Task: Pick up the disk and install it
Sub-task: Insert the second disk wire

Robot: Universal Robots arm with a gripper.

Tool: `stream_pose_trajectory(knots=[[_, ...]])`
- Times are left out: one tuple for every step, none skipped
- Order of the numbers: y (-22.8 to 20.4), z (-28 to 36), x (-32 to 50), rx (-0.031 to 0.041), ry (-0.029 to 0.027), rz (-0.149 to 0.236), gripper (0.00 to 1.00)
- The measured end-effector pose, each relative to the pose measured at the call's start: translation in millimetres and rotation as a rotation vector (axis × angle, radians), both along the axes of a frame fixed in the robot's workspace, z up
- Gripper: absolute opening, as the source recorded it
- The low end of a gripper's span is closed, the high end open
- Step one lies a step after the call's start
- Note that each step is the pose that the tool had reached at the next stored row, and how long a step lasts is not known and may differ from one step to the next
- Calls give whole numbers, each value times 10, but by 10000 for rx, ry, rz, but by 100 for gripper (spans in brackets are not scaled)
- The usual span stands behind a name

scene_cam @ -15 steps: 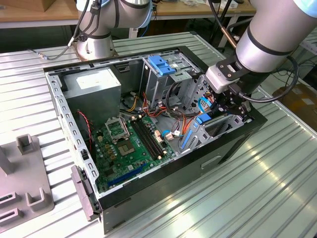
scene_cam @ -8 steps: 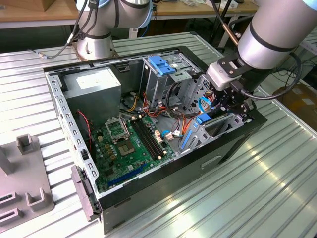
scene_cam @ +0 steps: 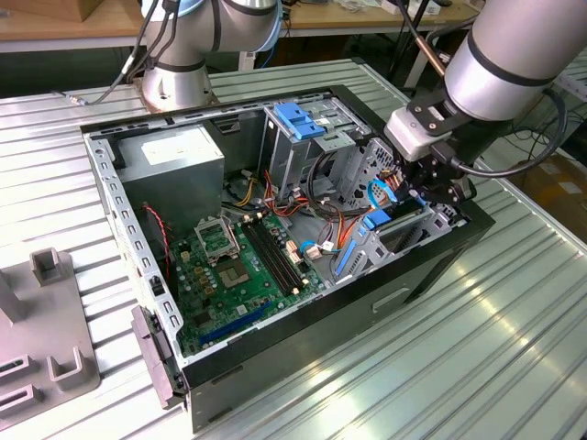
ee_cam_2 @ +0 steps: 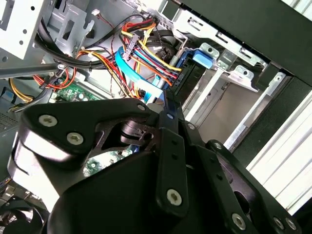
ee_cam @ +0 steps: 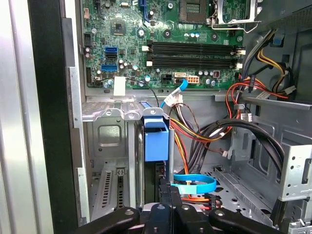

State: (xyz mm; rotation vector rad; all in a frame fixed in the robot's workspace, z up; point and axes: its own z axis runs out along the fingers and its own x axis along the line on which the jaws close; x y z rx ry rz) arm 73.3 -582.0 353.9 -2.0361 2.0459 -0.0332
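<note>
The disk (scene_cam: 378, 220) stands on edge in a bay at the front corner of the open computer case (scene_cam: 110, 202), toward the exterior view's right. Its blue rail tab (ee_cam: 156, 139) and dark body (ee_cam_2: 189, 79) show in both wrist views, edge-on between the bay's metal walls. My gripper (scene_cam: 431, 197) hangs just above that bay. The black fingers (ee_cam: 169, 187) lie together, shut, and their tips (ee_cam_2: 168, 100) are right at the disk's near end, apparently touching it. Nothing shows between them.
Bundled red, yellow and black cables (ee_cam: 209, 131) and a blue flat cable loop (ee_cam: 195, 184) crowd the space beside the bay. Also in the case are a green motherboard (scene_cam: 243, 266), a grey power-supply box (scene_cam: 174, 156) and a metal drive cage with a blue bracket (scene_cam: 298, 119). A grey fixture (scene_cam: 46, 339) stands at the exterior view's left.
</note>
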Motion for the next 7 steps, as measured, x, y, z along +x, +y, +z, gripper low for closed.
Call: stream_pose_trajectory(knots=[[0,1,0,0,0,0,10],[0,1,0,0,0,0,10],[0,2,0,-1,0,0,10],[0,2,0,0,0,0,10],[0,2,0,0,0,0,10],[0,3,0,-1,0,0,10],[0,3,0,-1,0,0,10]])
